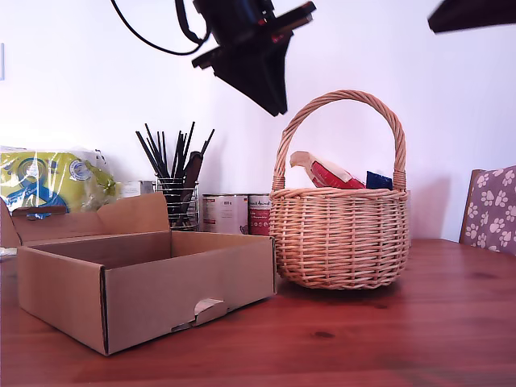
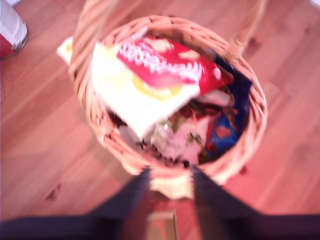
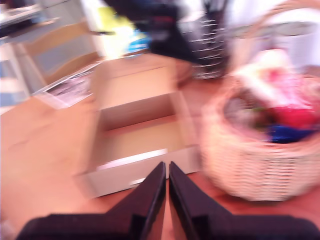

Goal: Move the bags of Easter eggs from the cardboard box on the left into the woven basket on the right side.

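Observation:
The woven basket [image 1: 339, 234] stands on the wooden table at the exterior view's right of the cardboard box [image 1: 153, 290]. Bags of Easter eggs lie in the basket: a cream one with red print [image 1: 326, 172] sticks out above the rim beside a dark blue one [image 1: 378, 181]. My first gripper [image 2: 170, 172] hangs open over the basket [image 2: 255, 115], empty, with the cream-and-red bag [image 2: 150, 75], a patterned cream bag [image 2: 177, 137] and the blue bag [image 2: 225, 125] below. It shows above the basket's handle [image 1: 278, 105]. My second gripper [image 3: 166, 167] is shut on nothing, high over the box [image 3: 140, 135], whose inside shows bare.
Behind the box stand a wire holder of black sticks [image 1: 179, 193], two cans [image 1: 234, 214] and a yellow-green-blue plastic pack [image 1: 48, 181]. A paw-print chair back [image 1: 492, 210] is at the exterior view's right edge. Another dark arm part [image 1: 472, 14] crosses that view's top right.

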